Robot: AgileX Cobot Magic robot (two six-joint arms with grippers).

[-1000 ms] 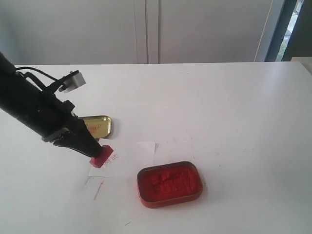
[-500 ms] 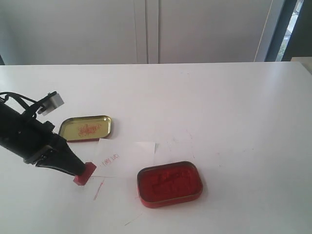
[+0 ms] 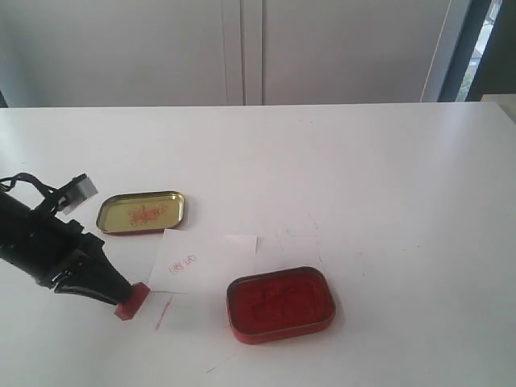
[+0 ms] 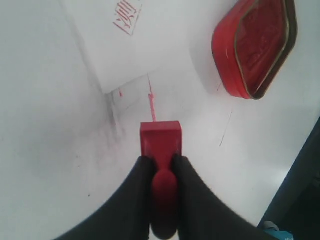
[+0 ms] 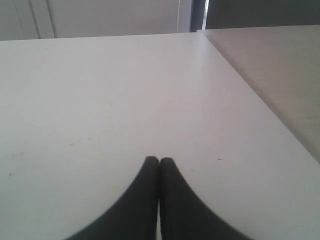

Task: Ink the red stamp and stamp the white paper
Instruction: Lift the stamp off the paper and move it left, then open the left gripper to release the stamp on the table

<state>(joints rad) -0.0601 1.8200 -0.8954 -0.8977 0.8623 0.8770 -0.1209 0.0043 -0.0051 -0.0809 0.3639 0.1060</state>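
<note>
Red ink [image 3: 280, 300] fills tin [image 3: 278, 333], smears gold lid [image 3: 168, 211]; jaws clamp red stamp [image 3: 131, 300].

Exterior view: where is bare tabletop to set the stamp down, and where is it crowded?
Bare: the right half of the table, beyond the red ink tin, and the far strip behind the gold lid. Crowded: front left, where lid, white paper, tin and the left pincer holding the red stamp sit close together.
</note>
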